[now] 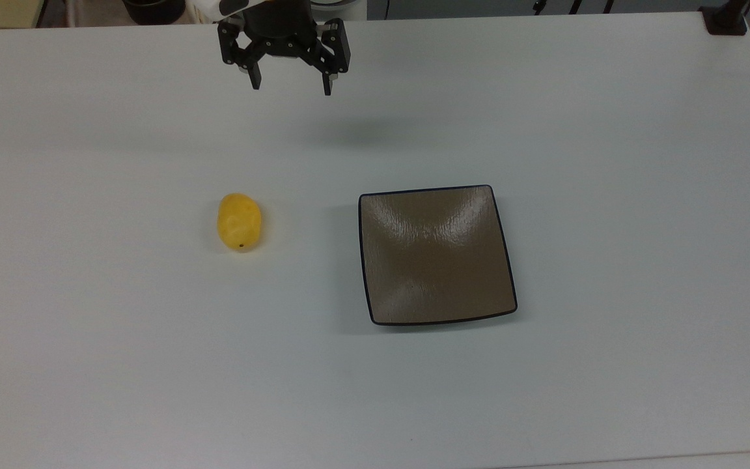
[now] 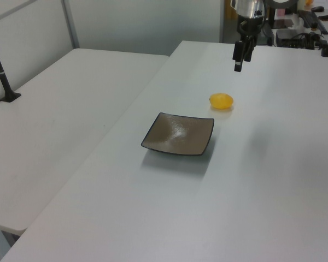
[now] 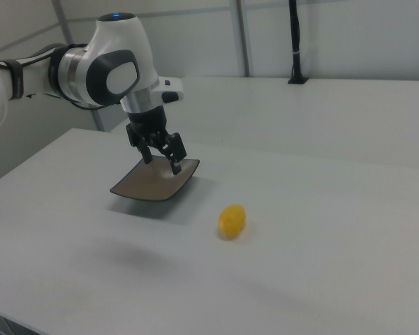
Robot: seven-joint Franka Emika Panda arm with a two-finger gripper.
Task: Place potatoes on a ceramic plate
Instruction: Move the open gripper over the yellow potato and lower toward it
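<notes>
The white table (image 1: pixel 88 365) carries two things, well apart from each other: the plate (image 1: pixel 437 255), square and brown with a dark rim, lying flat and bare on the top view's right, and the potato (image 1: pixel 240 222), a small yellow oval on the top view's left, resting on its side with its long axis running roughly toward and away from the arm. The gripper (image 1: pixel 291 88) hangs in the air near the far edge of the table, fingers pointing down, spread wide and holding nothing; its shadow falls on the table between it and the two objects. Nothing of the task looks done yet, so the step in hand is judged to be the reach for the potato. To do it well, the arm should travel over to stand directly above the potato before dropping, so the descent is straight. The fingers should straddle the narrow width rather than the length, since the smooth rounded skin could squirt out of a grip taken near an end; closing across the thickest middle is safer. Come down low enough to catch it below its widest curve without scraping the table, close gently, then lift clear before carrying it across to the plate's dished middle.
</notes>
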